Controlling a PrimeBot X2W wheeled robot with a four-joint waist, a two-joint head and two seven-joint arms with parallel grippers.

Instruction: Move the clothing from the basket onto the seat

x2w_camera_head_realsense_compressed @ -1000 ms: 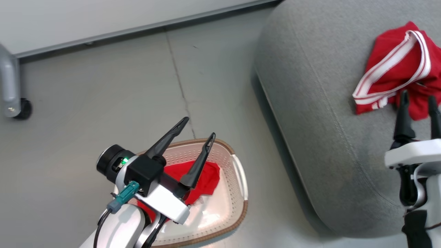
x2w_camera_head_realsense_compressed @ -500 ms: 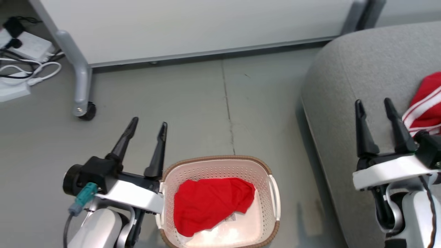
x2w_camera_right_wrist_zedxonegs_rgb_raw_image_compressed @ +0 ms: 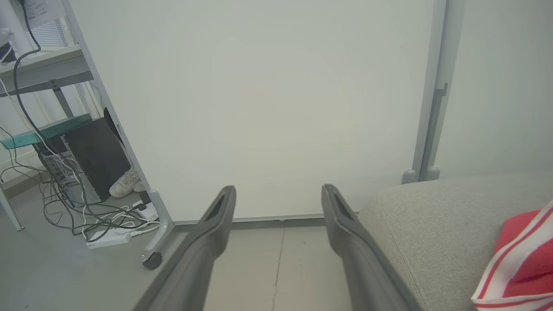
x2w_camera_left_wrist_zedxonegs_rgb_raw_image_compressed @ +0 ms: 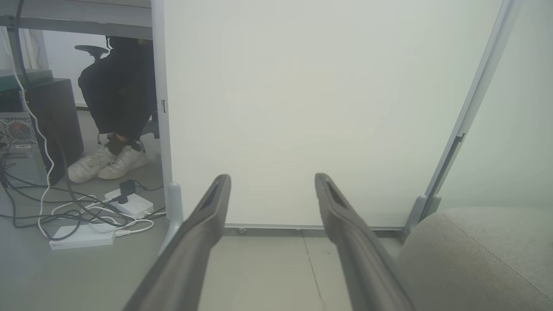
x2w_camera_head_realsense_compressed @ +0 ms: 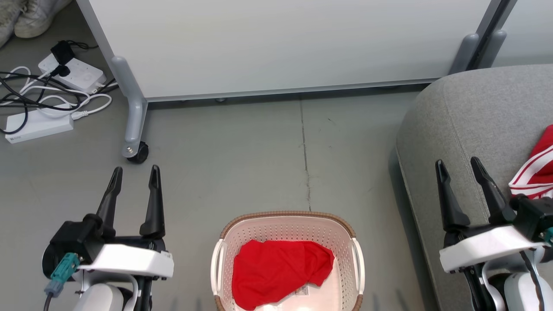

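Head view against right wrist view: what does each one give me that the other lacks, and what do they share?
Head view adds: the basket on the floor with a plain red garment inside, and the left end effector, open and empty. Right wrist view adds: a dark computer tower and a shelf beside the panel. Shared: the open right end effector, the grey seat, the striped red garment lying on it, the white panel and the floor cables.

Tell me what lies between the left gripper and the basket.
In the head view, bare grey floor lies between the left gripper and the basket.
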